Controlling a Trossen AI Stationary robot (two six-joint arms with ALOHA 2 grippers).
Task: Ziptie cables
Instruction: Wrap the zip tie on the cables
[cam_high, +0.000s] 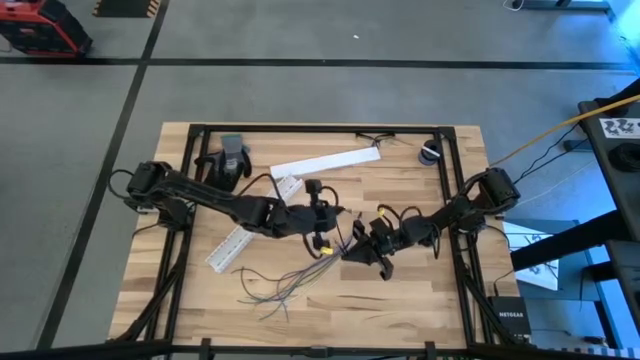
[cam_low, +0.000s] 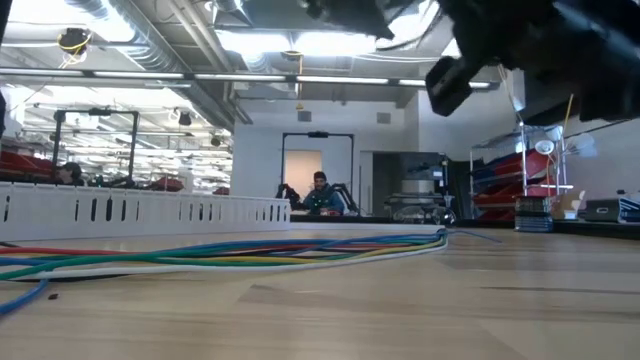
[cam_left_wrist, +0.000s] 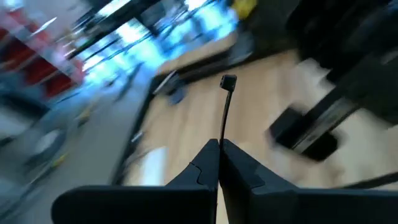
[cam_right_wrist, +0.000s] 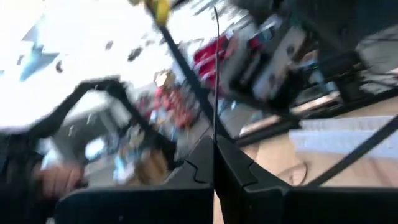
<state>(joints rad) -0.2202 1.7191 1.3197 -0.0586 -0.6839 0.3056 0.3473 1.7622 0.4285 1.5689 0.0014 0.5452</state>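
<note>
1. Cables (cam_high: 290, 280) lie fanned out on the wooden bench (cam_high: 420, 290), their upper ends gathered near the middle, beside both grippers.
2. Left gripper (cam_high: 322, 240) sits at mid-bench; its fingers (cam_left_wrist: 245, 168) are pressed together on a thin black strip (cam_left_wrist: 225, 112) that stands up from them.
3. Right gripper (cam_high: 368, 250) sits just beside the left one; its fingers (cam_right_wrist: 239, 171) are together on a thin dark strand (cam_right_wrist: 215, 74).
4. White slotted channel (cam_high: 250, 225) lies just left of the cables.

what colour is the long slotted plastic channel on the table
White. The slotted channel shows best in the high view, lying on the table by the left arm.
</note>
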